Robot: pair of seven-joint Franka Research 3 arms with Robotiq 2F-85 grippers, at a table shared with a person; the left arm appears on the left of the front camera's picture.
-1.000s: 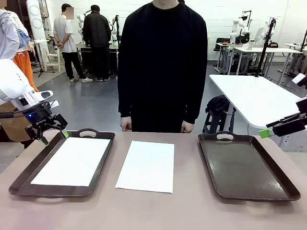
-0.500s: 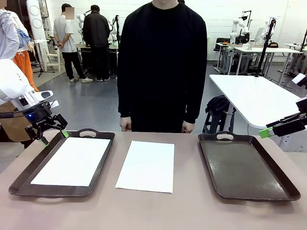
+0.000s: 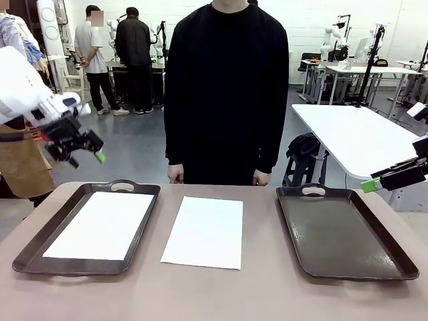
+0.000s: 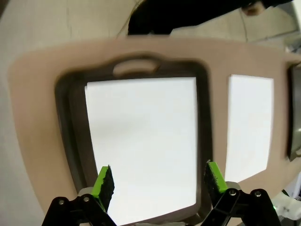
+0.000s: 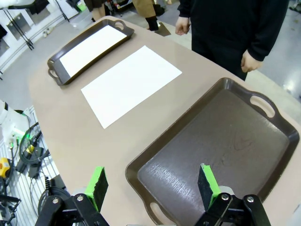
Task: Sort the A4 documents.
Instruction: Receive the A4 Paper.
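White paper, thin and limp: each sheet looks feather-light, likely to sag, slide and crease. Both lie flat, so a teased-up edge or corner seems the best hold. The left sheet lies inside the left tray. The middle sheet lies bare on the bench, between the 2 trays. The left claw hangs released and empty above that tray's far-left corner. The right claw, also released, hovers at the bench's right edge above the bare right tray.

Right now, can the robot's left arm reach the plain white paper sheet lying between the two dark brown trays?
Probably yes. The open left gripper hangs above the dark brown left tray; the white paper sheet lies bare, nothing between them.
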